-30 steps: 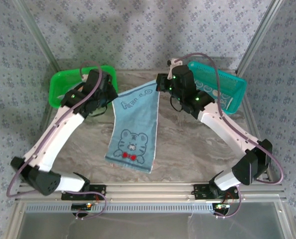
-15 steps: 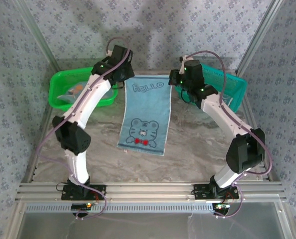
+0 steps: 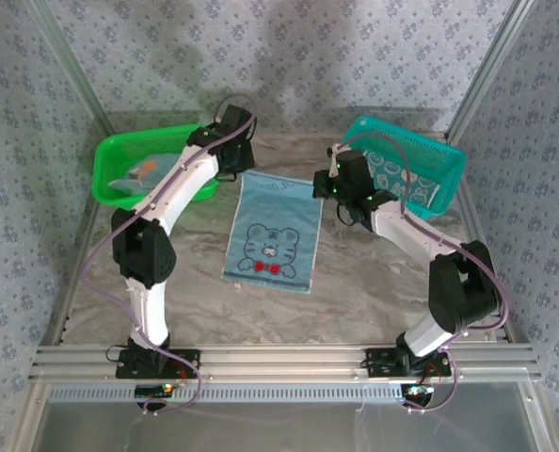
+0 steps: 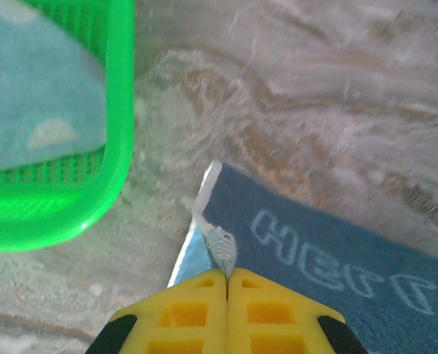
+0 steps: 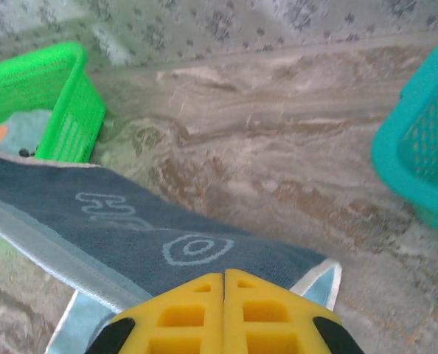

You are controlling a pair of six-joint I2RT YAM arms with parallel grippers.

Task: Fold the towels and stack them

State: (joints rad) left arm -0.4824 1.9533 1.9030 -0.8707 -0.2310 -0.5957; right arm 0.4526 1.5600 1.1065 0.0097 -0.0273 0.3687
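Towel (image 3: 272, 231): tiger-print, on the surface (image 3: 374, 282) just right of the green basket (image 3: 105, 174). Left tool (image 4: 226, 274) and right tool (image 5: 224, 276): each clamped on a far corner. Step: fold far edge toward near hem, best kept taut with corners level. Change: far edge sits lower than half a second ago.

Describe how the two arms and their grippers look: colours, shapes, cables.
Both the left arm and the right arm have white link shells joined by black joint housings, with a mauve cable looping alongside each. Small green lights glow near the wrists. The left gripper and right gripper have yellow fingers moulded with rectangular recesses, black at the base.
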